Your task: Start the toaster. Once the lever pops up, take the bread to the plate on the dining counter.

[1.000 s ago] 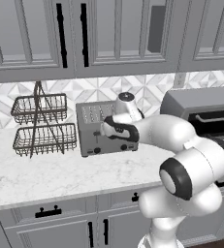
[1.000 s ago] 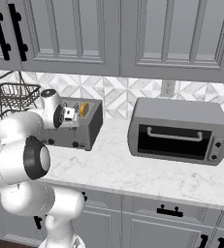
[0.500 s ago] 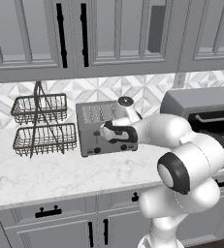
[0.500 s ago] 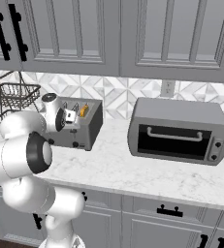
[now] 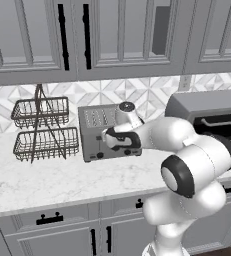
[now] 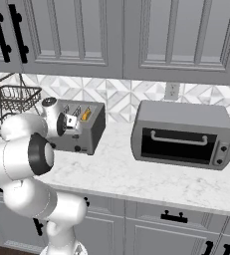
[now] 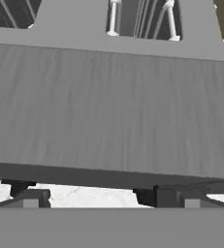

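Grey panelled cabinets (image 5: 122,35) run above a white marble tabletop (image 5: 47,182), cut off at both sides. On it sits the boxy toaster oven (image 6: 183,134), brushed grey with a dark glass door. The toaster (image 6: 81,127), grey metal with slots on top, stands on the tabletop between a two-tier wire basket (image 5: 44,130) and the oven; the arm hides much of its front. The bread (image 6: 86,114) shows as a golden sliver poking from a slot. The tool (image 5: 118,138) sits just before the toaster's front, its fingers spread wide, gripping nothing; the hand camera sees blurred grey metal close up.
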### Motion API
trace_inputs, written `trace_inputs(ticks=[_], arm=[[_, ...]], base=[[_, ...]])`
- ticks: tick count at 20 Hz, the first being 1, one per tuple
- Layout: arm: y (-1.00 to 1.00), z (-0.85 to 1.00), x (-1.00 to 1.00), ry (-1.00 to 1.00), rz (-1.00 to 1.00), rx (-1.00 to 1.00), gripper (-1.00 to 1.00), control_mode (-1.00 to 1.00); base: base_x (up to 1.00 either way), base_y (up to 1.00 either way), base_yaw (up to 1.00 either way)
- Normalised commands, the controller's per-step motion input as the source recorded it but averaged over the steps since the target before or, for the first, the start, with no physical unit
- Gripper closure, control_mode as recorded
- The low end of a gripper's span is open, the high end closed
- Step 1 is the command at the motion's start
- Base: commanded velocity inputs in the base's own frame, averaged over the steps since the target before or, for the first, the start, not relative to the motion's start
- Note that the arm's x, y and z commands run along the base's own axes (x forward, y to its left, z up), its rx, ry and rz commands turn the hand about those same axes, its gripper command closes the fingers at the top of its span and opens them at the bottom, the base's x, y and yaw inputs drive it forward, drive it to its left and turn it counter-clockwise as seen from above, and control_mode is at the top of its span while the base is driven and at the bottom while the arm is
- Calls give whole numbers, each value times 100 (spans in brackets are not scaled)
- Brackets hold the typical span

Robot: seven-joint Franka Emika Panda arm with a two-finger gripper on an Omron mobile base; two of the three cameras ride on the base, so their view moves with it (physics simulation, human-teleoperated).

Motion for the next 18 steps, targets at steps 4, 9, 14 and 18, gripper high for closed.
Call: trace_inputs(ticks=[4, 9, 14, 18], arm=[[-6, -100, -52, 0, 0, 0, -100, -100], [-19, -100, -27, -3, 0, 0, -100, -100], [-10, -39, -43, -10, 1, 2, -100, -100], [-16, 100, -80, -12, 0, 22, -100, -100]], base=[[0, 0, 0], [0, 0, 0], [0, 0, 0], [0, 0, 0]])
